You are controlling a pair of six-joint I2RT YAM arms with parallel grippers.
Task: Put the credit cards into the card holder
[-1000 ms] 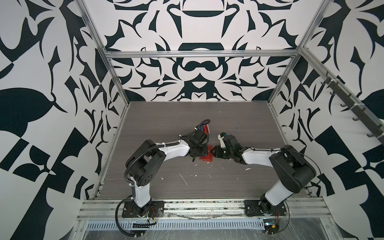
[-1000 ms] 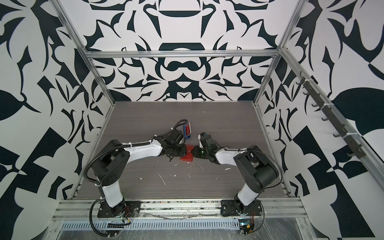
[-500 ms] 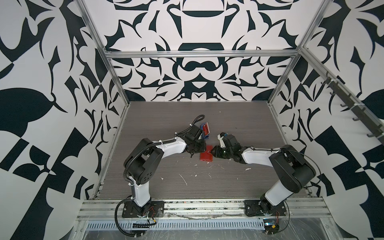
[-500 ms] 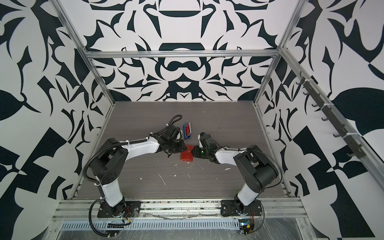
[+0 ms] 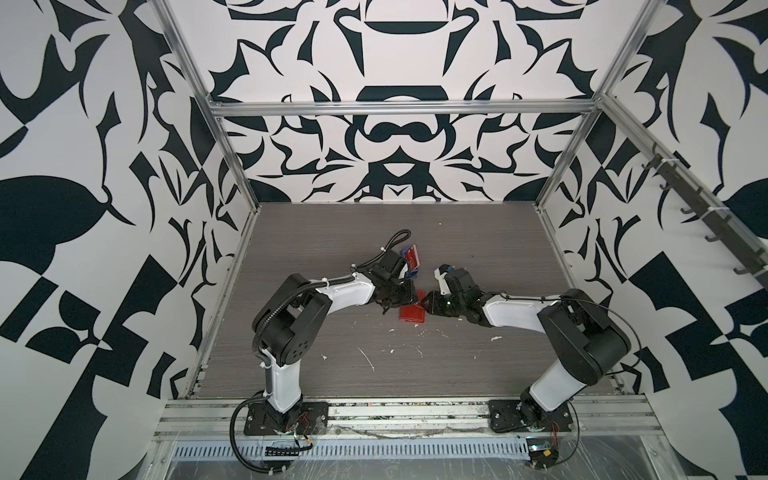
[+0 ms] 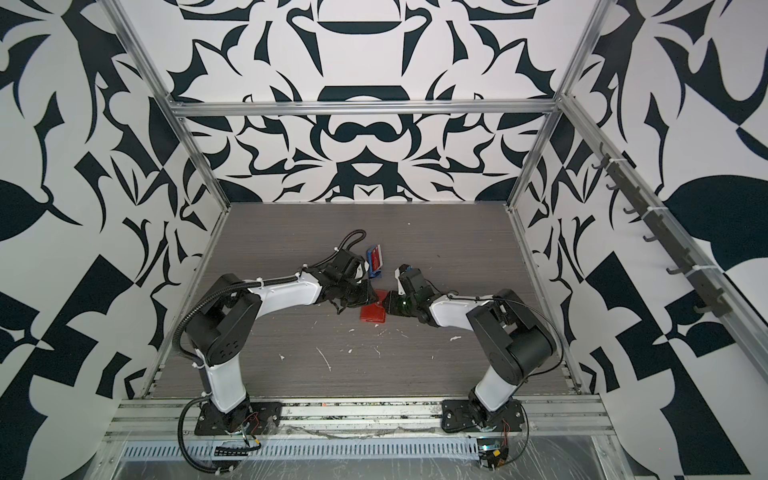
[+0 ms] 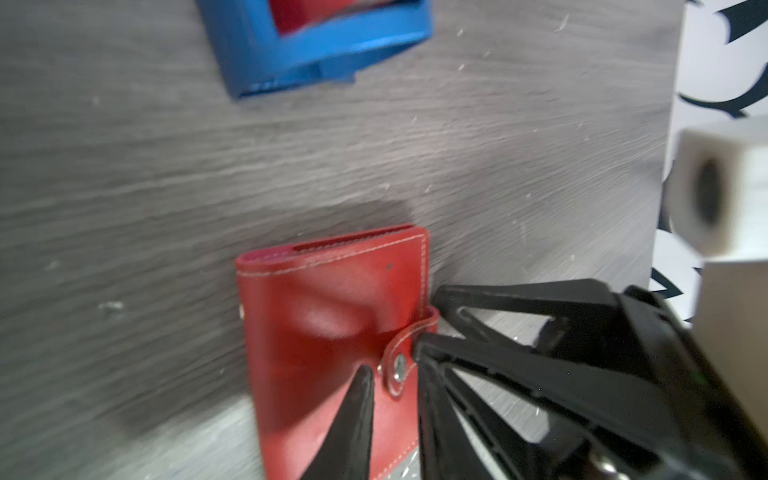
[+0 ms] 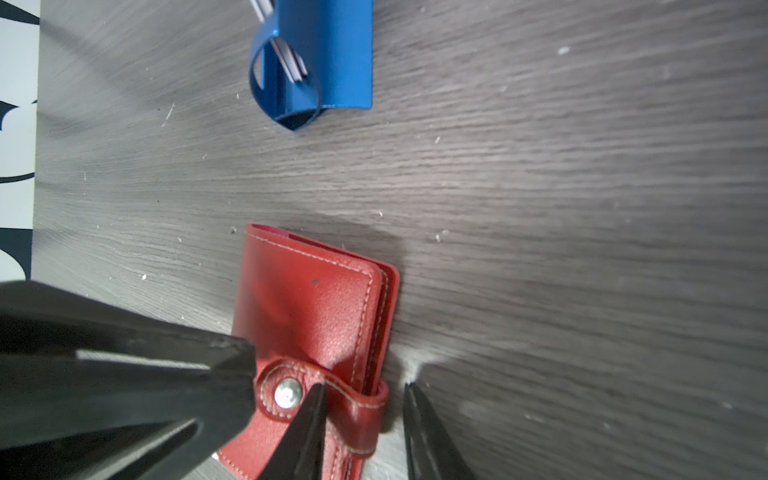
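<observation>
The card holder (image 5: 411,314) (image 6: 372,312), a red stitched wallet, lies closed on the table with its snap tab fastened. My left gripper (image 7: 392,395) (image 5: 409,298) hovers low over its cover, jaws narrowly open, with the snap end of the tab (image 7: 398,370) between the fingertips. My right gripper (image 8: 363,386) (image 5: 426,305) is open and straddles the tab's loop (image 8: 365,399) at the wallet's edge: one finger rests on the tab, the other stands off beside it. The credit cards (image 8: 286,54) (image 5: 413,259) stand in the blue rack behind; a red one faces up.
The blue rack (image 7: 316,62) (image 8: 332,54) (image 6: 371,264) sits just behind the card holder (image 8: 316,307), close to the left wrist. White crumbs (image 5: 368,359) are scattered over the grey wood table towards the front. Patterned walls close in three sides.
The left wrist has shifted slightly back and left, so more of the rack and its cards shows. The card holder and the right arm have stayed in place.
</observation>
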